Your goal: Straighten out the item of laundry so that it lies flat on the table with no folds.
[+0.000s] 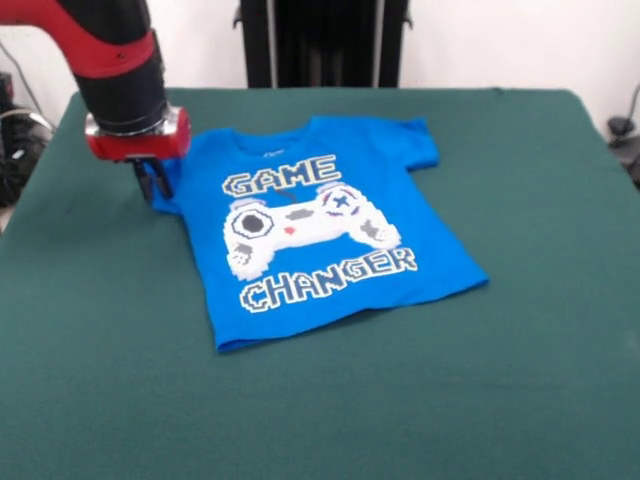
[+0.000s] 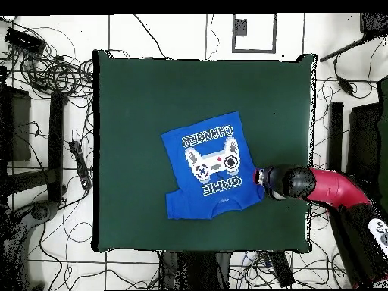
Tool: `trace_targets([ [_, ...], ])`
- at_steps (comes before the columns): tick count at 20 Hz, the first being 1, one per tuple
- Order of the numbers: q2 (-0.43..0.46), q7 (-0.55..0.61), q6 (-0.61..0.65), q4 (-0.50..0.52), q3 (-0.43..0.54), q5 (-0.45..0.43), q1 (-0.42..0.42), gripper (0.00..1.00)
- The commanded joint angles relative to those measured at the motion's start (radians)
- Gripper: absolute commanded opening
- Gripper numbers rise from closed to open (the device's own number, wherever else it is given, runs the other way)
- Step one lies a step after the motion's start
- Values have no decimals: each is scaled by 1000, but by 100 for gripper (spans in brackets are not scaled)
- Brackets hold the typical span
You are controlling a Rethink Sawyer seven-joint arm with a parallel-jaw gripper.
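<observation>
Item: T-shirt (image 1: 320,240), bright blue, short-sleeved, white "GAME CHANGER" lettering and game controller print facing up. Lies spread near the middle of the worktop (image 1: 520,330), body largely flat, hem edge slightly wavy; one sleeve spread out, the other hidden at the tool.
Worktop: dark green cloth, far wider than the shirt.
Tool (image 1: 152,182): on red and black arm (image 1: 115,55), down at the shirt's sleeve edge; whether open or closed cannot be told.
Surroundings: cables (image 2: 53,76) on floor.
</observation>
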Motion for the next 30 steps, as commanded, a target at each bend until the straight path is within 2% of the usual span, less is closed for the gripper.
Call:
trace_targets([
  [1,53,-414,77,-190,119,-94,-6,0],
  [23,130,-626,187,-421,168,-95,-8,0],
  [30,154,-632,177,-434,166,-84,-7,0],
])
